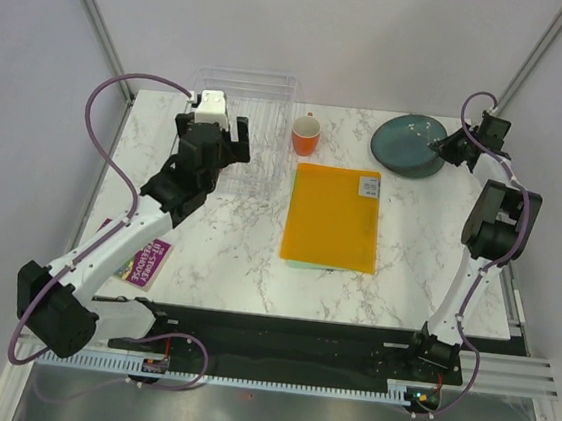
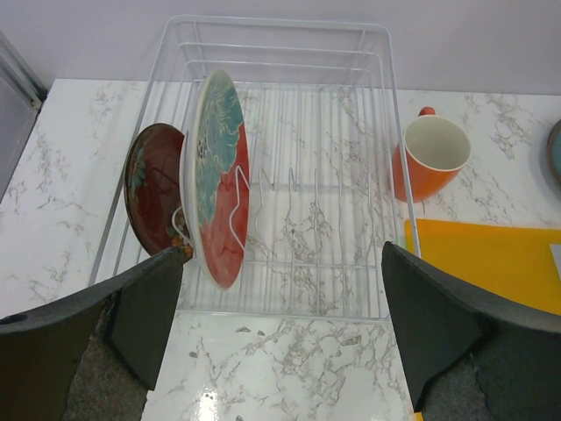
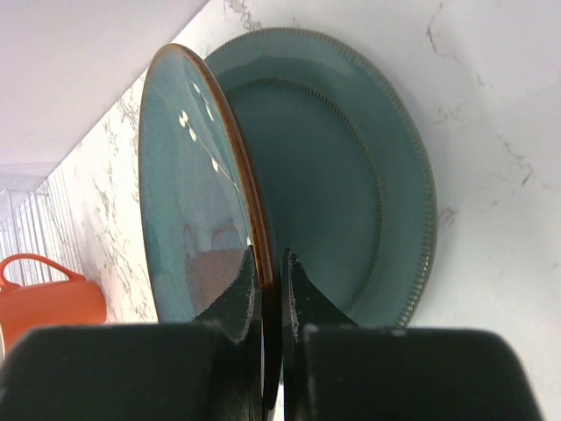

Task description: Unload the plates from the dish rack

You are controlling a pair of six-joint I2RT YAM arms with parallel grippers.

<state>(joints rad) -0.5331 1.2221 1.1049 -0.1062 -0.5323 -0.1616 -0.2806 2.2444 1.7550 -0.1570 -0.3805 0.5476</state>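
Observation:
The clear dish rack [image 1: 244, 106] [image 2: 289, 132] stands at the back left. Two plates stand upright in its left slots: a red one with a teal pattern [image 2: 219, 175] and a dark red one [image 2: 151, 189] behind it. My left gripper [image 1: 220, 142] [image 2: 285, 324] hovers wide open at the rack's near edge, holding nothing. At the back right, a dark teal-grey plate [image 3: 351, 175] [image 1: 408, 146] lies flat on the table. My right gripper [image 3: 272, 263] [image 1: 453, 145] is shut on the brown rim of a pale grey-green plate [image 3: 188, 202], held tilted over the flat one.
An orange cup [image 1: 306, 135] [image 2: 434, 162] stands just right of the rack. A flat orange-yellow folder [image 1: 333, 216] lies mid-table. A purple leaflet [image 1: 141, 259] sits by the left arm. Grey walls close in the back and both sides.

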